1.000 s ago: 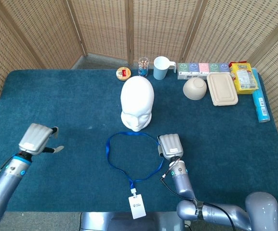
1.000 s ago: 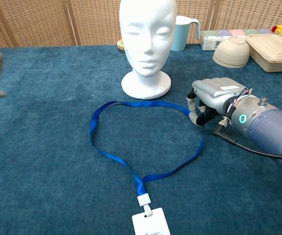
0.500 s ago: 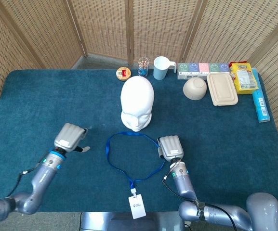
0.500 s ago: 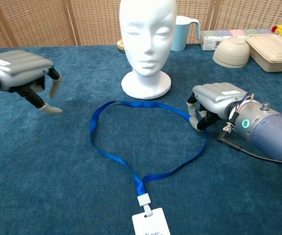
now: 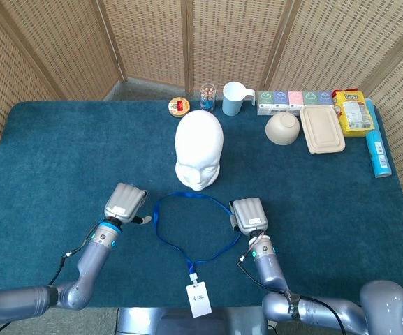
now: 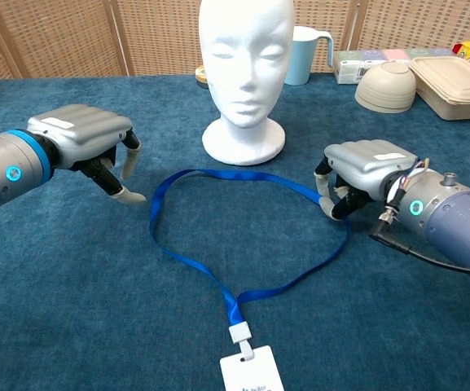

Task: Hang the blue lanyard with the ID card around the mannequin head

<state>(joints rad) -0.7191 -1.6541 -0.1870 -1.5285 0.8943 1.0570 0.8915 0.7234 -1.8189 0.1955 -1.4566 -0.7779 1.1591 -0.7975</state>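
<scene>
Blue lanyard [image 6: 218, 281] pinched by right robot hand [image 6: 357, 167]

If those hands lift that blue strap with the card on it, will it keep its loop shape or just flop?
The blue lanyard lies as a thin ribbon in a wavy loop on the cloth, so it will probably sag limp between the hands. The ID card at its end looks flat and light, likely to dangle and swing. It seems unlikely to break.

The blue lanyard [image 6: 243, 236] lies looped on the counter [image 6: 72, 309] before the mannequin head [image 6: 245, 73], its ID card [image 6: 251, 371] nearest the camera. The left hand [image 6: 88, 142] hovers just beside the loop, fingers apart; the right hand [image 6: 357, 167] curls at the strap's far side.
</scene>
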